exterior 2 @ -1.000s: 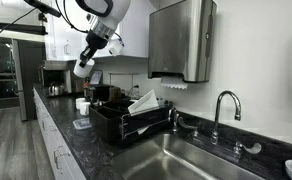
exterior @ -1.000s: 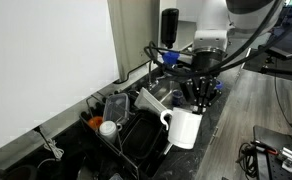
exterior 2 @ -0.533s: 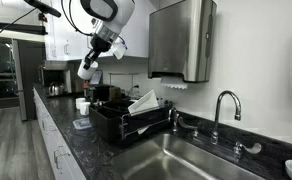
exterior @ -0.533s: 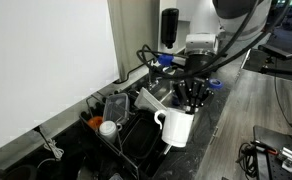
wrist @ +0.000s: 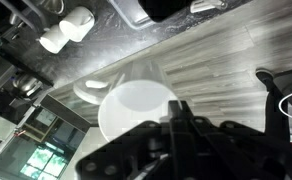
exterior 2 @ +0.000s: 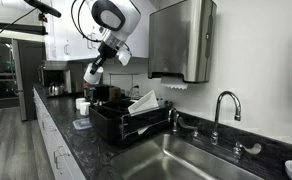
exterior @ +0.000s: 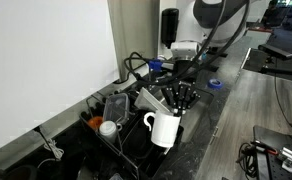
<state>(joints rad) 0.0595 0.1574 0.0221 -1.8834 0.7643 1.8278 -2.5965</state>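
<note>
The mug hangs in my gripper, up in the air over the counter and just off the end of the dish rack. In an exterior view, the rack sits on the counter between the cups and the sink. The faucet stands behind the sink, and a wall dispenser hangs above the rack. In the wrist view, the cups lie well apart from the mug.
</note>
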